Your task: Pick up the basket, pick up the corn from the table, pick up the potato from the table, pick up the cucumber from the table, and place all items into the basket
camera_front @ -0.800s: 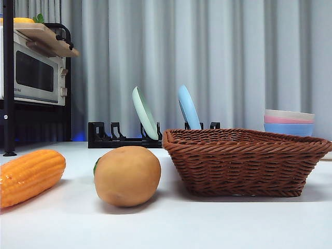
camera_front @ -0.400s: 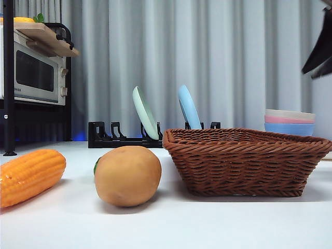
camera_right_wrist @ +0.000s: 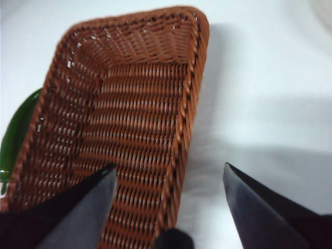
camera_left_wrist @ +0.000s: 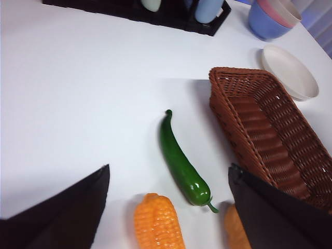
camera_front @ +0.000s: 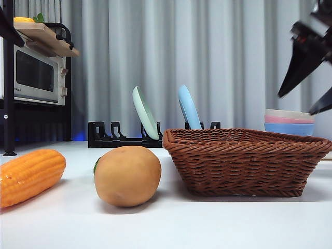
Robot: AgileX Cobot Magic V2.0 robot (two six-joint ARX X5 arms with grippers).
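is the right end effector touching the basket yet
Apart. The front view shows the right end effector open in the air, with curtain visible between its tips and the basket rim.

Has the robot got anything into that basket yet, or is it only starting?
Only starting. The basket is empty. The right gripper hangs above it, jaws open. The corn, potato and cucumber lie on the table, waiting.

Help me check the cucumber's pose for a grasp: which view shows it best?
The left wrist view: the whole cucumber lies bare on the table. The right wrist view shows only a green edge beside the basket; the front view shows just a sliver behind the potato.
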